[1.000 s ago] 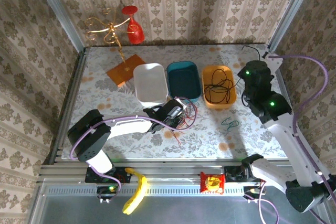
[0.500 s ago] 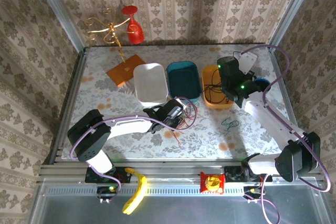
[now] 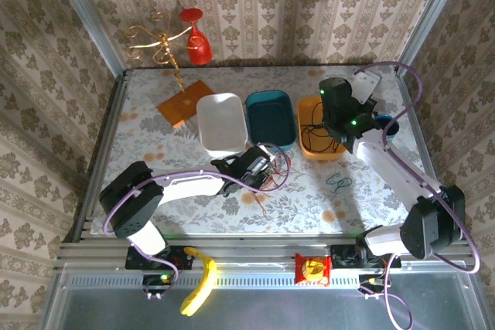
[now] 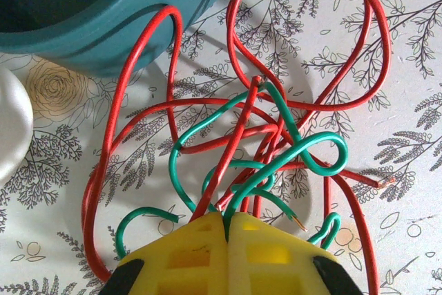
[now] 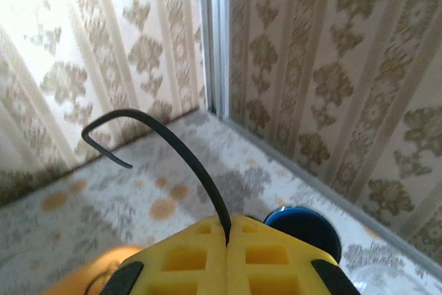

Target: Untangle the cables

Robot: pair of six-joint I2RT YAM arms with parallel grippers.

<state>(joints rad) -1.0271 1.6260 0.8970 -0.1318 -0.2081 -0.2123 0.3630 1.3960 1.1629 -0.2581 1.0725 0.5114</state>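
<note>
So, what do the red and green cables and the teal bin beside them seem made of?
The red cable: glossy plastic sheath, likely over copper; a cut end shows a coppery tip. The green cable: the same smooth sheath and coppery tip. The teal bin: probably moulded plastic, smooth with a soft sheen.

Red cable (image 4: 175, 53), green cable (image 4: 283, 112), black cable (image 5: 197, 169) over floral tablecloth (image 3: 155, 144).
Tablecloth off-white, printed with grey leaf sprigs and pale orange blossoms. Teal bin (image 4: 103, 39), white bin (image 3: 222, 123), orange bin (image 3: 319, 100), all plain. Yellow with black corners on left gripper (image 4: 226, 220) and right gripper (image 5: 226, 224). Beige-and-cream damask stripes on wallpaper (image 3: 309, 13). Glossy red on goblet (image 3: 199, 48).
</note>
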